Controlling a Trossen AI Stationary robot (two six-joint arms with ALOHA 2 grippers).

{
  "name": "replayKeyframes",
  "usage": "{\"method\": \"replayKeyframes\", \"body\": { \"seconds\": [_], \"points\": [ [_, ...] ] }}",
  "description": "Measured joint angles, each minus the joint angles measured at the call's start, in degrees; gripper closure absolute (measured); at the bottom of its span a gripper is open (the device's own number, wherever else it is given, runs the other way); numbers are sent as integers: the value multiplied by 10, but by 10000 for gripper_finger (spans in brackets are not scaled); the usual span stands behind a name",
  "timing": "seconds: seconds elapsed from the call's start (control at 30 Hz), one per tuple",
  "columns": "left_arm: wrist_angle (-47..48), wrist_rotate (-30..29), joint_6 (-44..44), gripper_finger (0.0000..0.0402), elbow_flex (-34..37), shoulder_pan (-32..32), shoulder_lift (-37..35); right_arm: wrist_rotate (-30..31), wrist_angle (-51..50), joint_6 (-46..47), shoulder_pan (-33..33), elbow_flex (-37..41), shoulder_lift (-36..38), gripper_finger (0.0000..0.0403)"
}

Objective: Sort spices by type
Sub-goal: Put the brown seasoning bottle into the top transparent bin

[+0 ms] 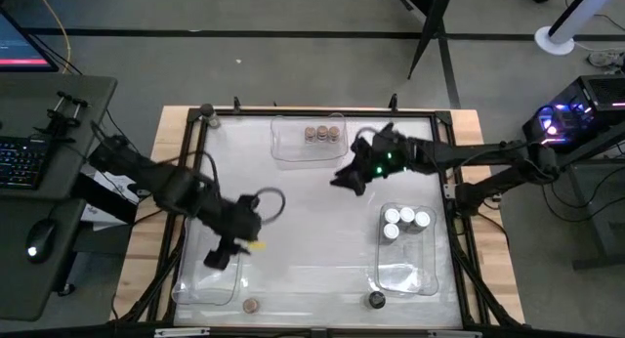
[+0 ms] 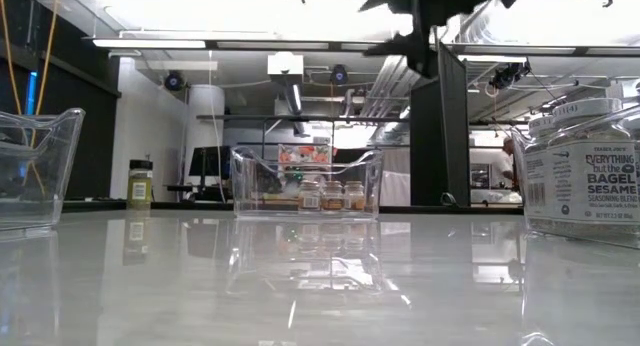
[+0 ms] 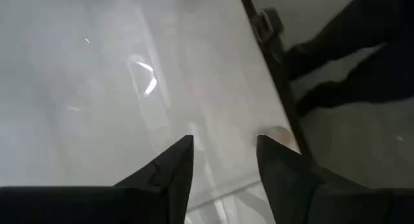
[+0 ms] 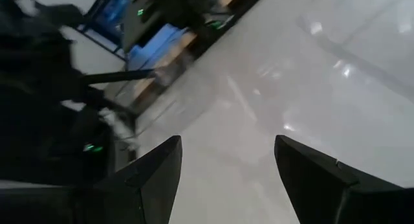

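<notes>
Dark left end effector [image 1: 217, 257] hangs over the near-left bin [image 1: 200, 287], fingers parted, gripping nothing.

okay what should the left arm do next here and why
Probably reach for the loose brown-lidded jar at the near table edge. The left gripper hangs open and empty over the near-left bin, while the brown-lidded jars sit grouped in the far bin.

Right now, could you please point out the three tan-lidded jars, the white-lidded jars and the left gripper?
tan-lidded jars [image 1: 322, 134], high view, middle jar's lid.
white-lidded jars [image 1: 406, 220], high view, lid in the cluster.
left gripper [image 1: 217, 259], high view, between its fingertips.
</notes>
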State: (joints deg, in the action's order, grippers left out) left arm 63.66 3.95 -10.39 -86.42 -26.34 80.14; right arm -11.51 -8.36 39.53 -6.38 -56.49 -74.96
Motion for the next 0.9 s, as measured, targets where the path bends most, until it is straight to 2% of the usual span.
{"method": "replayKeyframes", "body": {
  "seconds": [0.1,0.23,0.37,0.47,0.57,0.77,0.9],
  "points": [
    [-17,0,-26,235,16,-42,5,39,4,46,58,0,0,160],
    [-98,-1,-28,234,49,-100,5,126,8,129,142,0,0,160],
    [-171,-7,10,234,88,-160,13,215,13,197,217,0,0,160],
    [-187,-28,37,233,99,-192,45,275,12,227,262,0,0,160],
    [-187,-20,10,224,86,-193,91,326,12,246,293,0,0,160],
    [-161,38,-29,184,8,-182,179,340,2,244,313,0,0,160],
    [-140,43,-50,149,-22,-187,215,339,-12,216,313,0,0,160]
  ]
}}
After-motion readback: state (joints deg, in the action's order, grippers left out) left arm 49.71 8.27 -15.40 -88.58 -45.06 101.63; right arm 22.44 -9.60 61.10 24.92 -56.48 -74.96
